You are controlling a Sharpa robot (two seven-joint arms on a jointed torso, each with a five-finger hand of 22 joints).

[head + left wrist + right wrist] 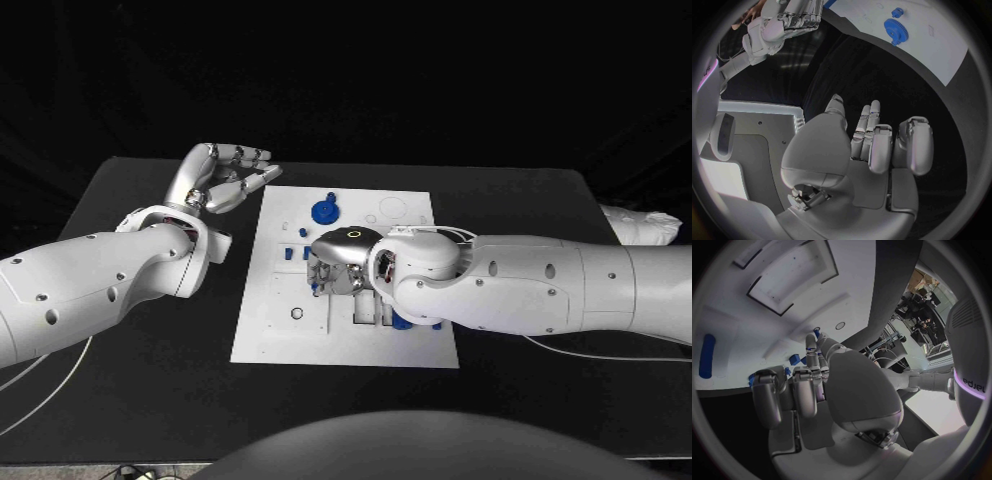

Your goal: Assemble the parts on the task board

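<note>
The task board [274,330] lies flat in the middle of the black worktop [130,400], its long sides running away from the robot.

Left hand [219,178]: it hovers over the bare worktop just beside the board's far left corner. The fingers [879,145] are partly curled and held apart from one another — they grip nothing and touch neither board nor worktop, as the left wrist view confirms.

Right hand [343,262]: it is positioned over the centre of the board, palm down, with the forearm crossing the board's right half. In the right wrist view the fingers [804,390] are bent downward toward the board surface near several small blue pieces. Whether they pinch a piece, press on one or merely hang above it cannot be told; the contact area is hidden by the hand itself.

Parts on the board:
- A blue gear [326,210] lies at the far end of the board, clear of both hands; the left wrist view shows it beside a smaller blue piece [896,12].
- Small blue parts [289,255] stand along the left of the right hand.
- A long blue bar [707,356] lies on the board's surface, apart from the fingers.
- Recessed outlines [792,285] — rectangular pockets with dark edges — are visible in the board beyond the right hand.
</note>
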